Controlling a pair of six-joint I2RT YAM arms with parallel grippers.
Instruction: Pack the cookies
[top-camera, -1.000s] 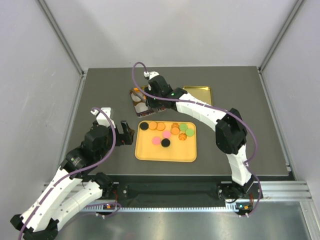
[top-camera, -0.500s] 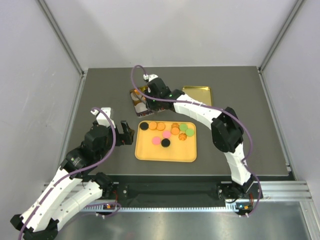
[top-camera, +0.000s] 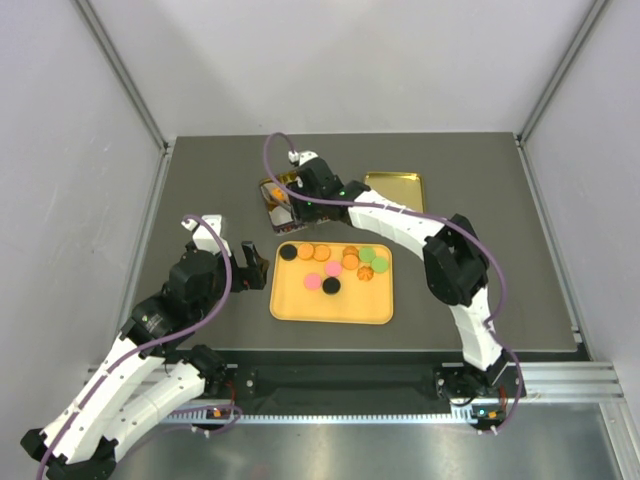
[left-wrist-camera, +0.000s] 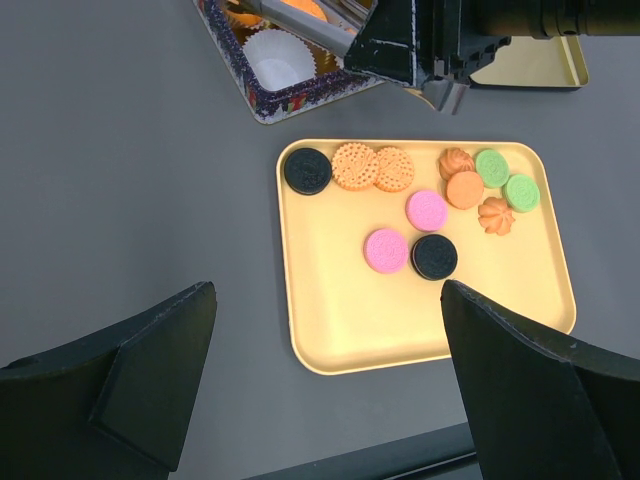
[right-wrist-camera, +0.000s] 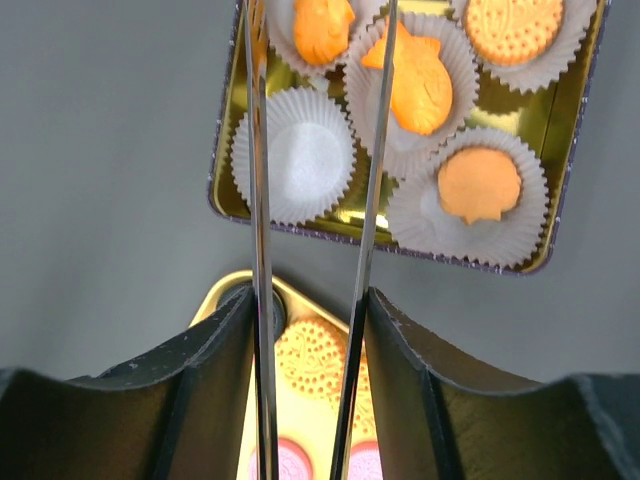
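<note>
**Tweezers over the tin, unpacked cookies back toward the arm bases**

The right claw (right-wrist-camera: 310, 300) is clamped on metal tweezers (right-wrist-camera: 258, 200), whose prongs stand parted over the tin (right-wrist-camera: 400, 246) with an empty paper cup (right-wrist-camera: 300, 160) between them. I cannot tell whether the tips carry anything. The unpacked cookies (left-wrist-camera: 427, 210) lie on the yellow tray (left-wrist-camera: 350, 330), on the near side of that claw. The left claw (left-wrist-camera: 328, 290) gapes wide and empty beside the tray, without a tool.

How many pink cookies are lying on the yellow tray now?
2. In the left wrist view, one pink cookie lies near the middle of the yellow tray; the other to its lower left, beside a black cookie. The whole tray shows; none hidden.
</note>
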